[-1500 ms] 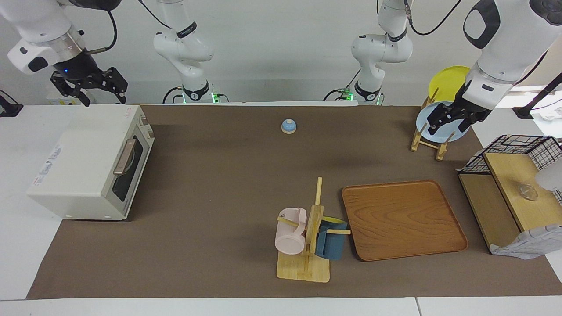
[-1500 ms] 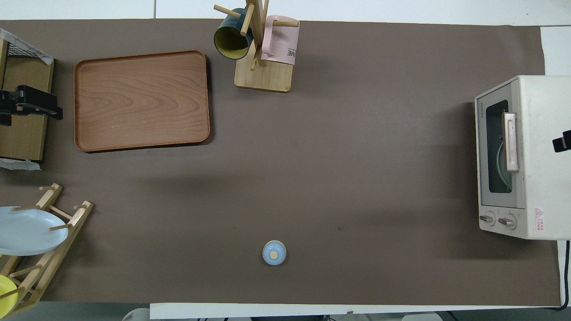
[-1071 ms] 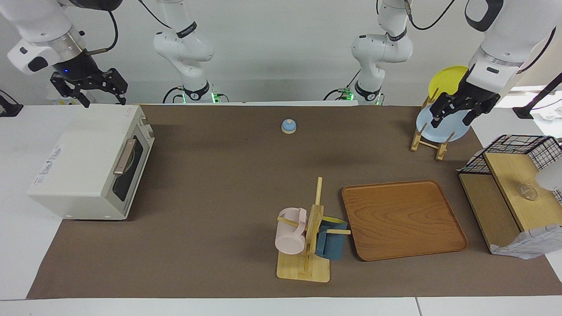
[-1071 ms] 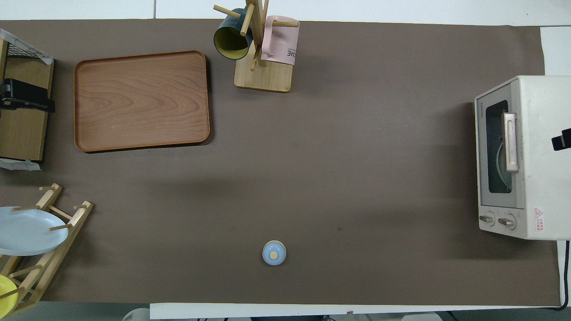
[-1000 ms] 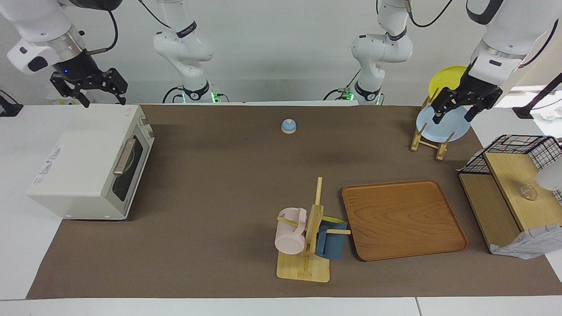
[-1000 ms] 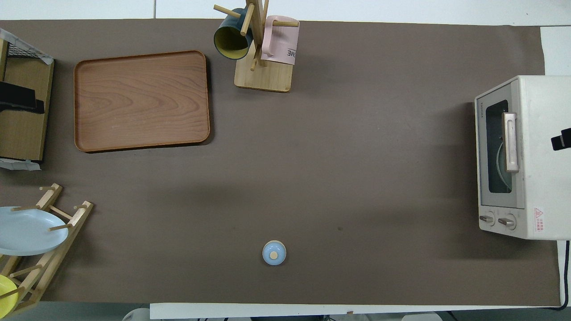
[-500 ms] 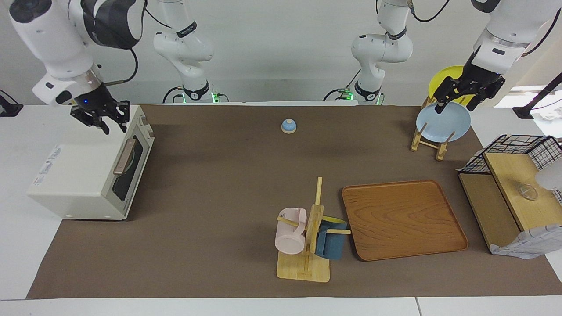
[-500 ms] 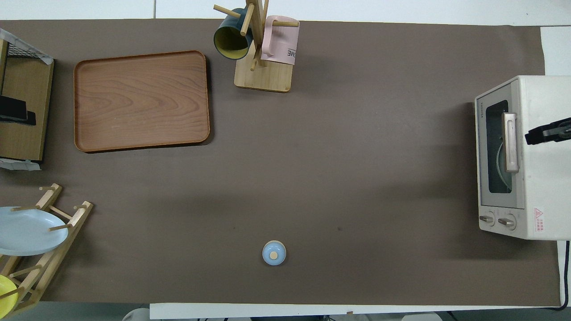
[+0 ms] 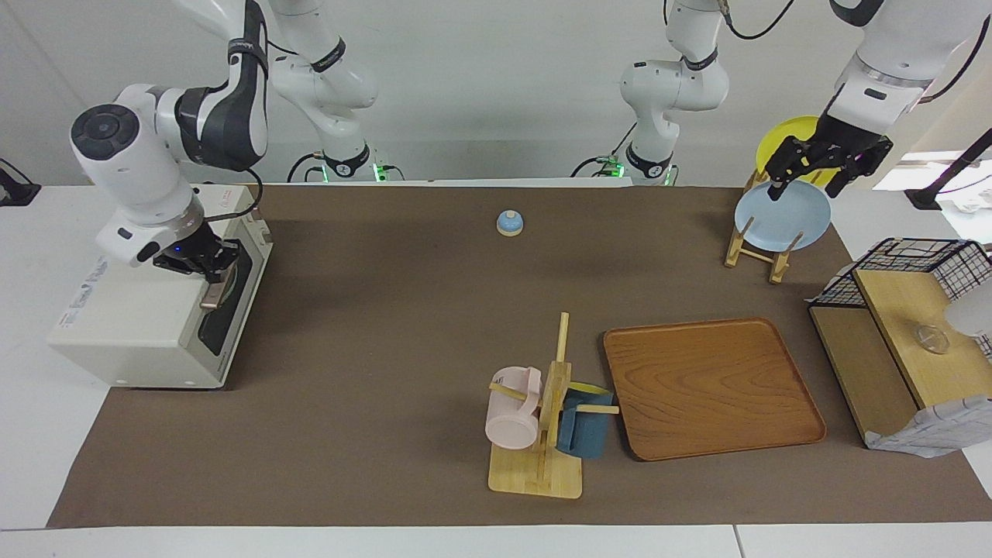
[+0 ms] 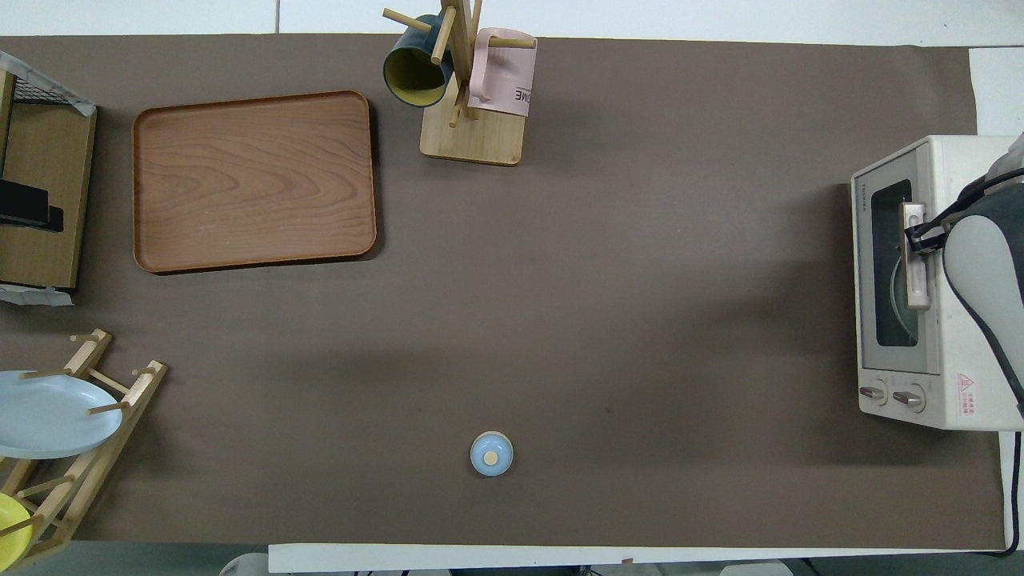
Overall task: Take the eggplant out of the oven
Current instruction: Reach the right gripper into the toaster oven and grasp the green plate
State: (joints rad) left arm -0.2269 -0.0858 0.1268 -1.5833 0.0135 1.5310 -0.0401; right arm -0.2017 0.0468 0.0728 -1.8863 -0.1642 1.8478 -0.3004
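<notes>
The off-white oven (image 9: 139, 310) stands at the right arm's end of the table with its dark glass door shut; it also shows in the overhead view (image 10: 968, 336). The eggplant is hidden; only a plate's rim shows through the glass. My right gripper (image 9: 211, 268) is down at the end of the oven's metallic bar handle (image 9: 209, 299) farther from the robots, seen from above (image 10: 918, 234) on the handle (image 10: 914, 276). My left gripper (image 9: 810, 172) is open and empty, up in the air by the wooden shelf; only its tip (image 10: 28, 210) shows from above.
A small blue bell (image 9: 509, 223) sits near the robots. A wooden tray (image 9: 709, 387) and a mug tree (image 9: 542, 434) with a pink and a blue mug stand farther out. The rack holds a light blue plate (image 9: 783, 221) and a yellow one. A wooden shelf (image 9: 907, 341) with a wire basket stands at the left arm's end.
My right arm has swung down from above the oven's top to the door handle. My left gripper has risen from in front of the blue plate and now holds still high up by the wooden shelf.
</notes>
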